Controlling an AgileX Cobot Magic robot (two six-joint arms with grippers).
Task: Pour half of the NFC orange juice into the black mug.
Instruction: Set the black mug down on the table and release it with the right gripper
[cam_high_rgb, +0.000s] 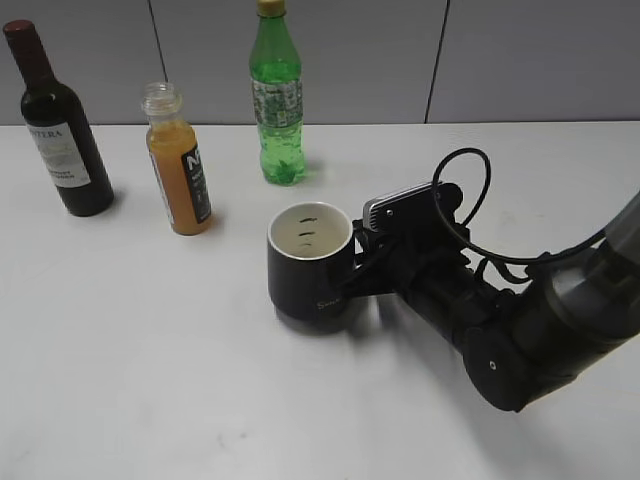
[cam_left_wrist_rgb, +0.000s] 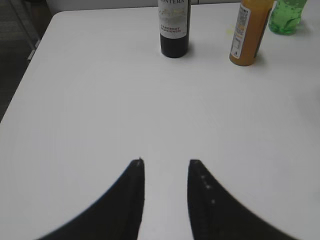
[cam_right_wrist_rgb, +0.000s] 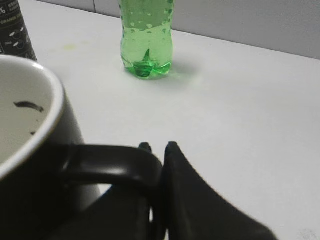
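The NFC orange juice stands uncapped at the back left of the white table; it also shows in the left wrist view. The black mug stands upright mid-table, cream inside with dark specks, and fills the left of the right wrist view. My right gripper is shut on the mug's loop handle, its jaws pinching the handle's outer bend. My left gripper is open and empty over bare table, well in front of the juice; it is not seen in the exterior view.
A dark wine bottle stands at the back left, left of the juice. A green soda bottle stands at the back centre behind the mug, also in the right wrist view. A grey wall runs behind the table.
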